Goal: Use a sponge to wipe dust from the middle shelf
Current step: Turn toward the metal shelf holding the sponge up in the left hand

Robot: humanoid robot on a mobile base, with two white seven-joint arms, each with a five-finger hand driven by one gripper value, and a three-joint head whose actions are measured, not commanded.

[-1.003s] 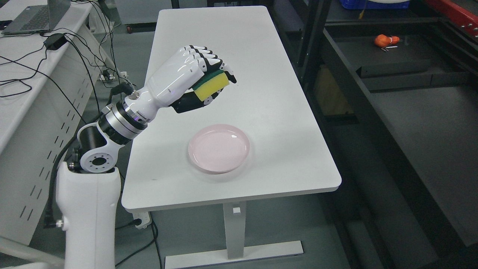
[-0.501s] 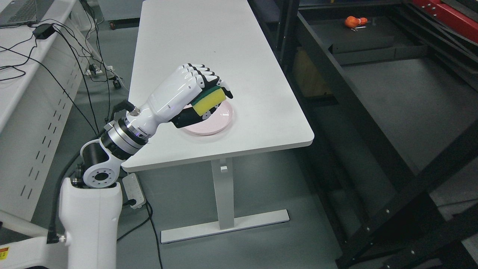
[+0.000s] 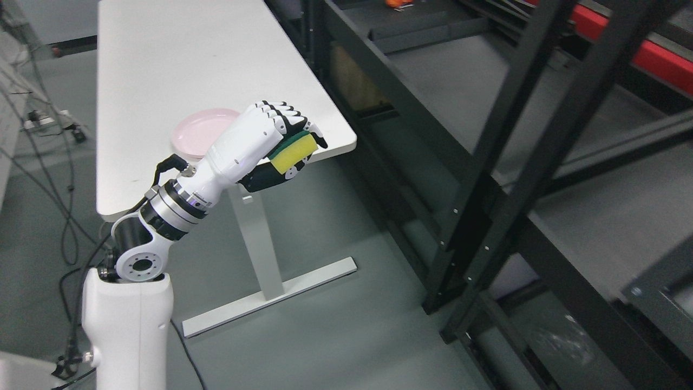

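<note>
**A:** What does the head view show at the left?

**B:** The left robot hand [image 3: 270, 142] rises from the lower left on a white arm, its fingers [image 3: 281, 116] curled tight around a yellow sponge [image 3: 292, 151] with a green scouring layer on top. The sponge sits in the grip, one yellow end poking out towards the right, held in the air over the worktop's near right corner.

**A:** And the worktop itself?

**B:** The white worktop [image 3: 178, 59] runs up the left half of the frame on a white pedestal leg [image 3: 260, 254]. A pink plate [image 3: 201, 130] lies near its front edge, just behind and left of the robot hand, partly covered by the wrist.

**A:** Where is the shelving?

**B:** A black metal rack [image 3: 520, 162] fills the right side, its uprights crossing the frame diagonally. A broad grey shelf [image 3: 460, 81] runs back between them, well apart from the sponge. Something small and orange [image 3: 398, 2] rests at the shelf's far end, too cropped to identify. A red beam [image 3: 639, 51] shows at the upper right.

**A:** Anything on the floor?

**B:** Black cables [image 3: 59, 179] trail down the far left over the grey floor.
</note>
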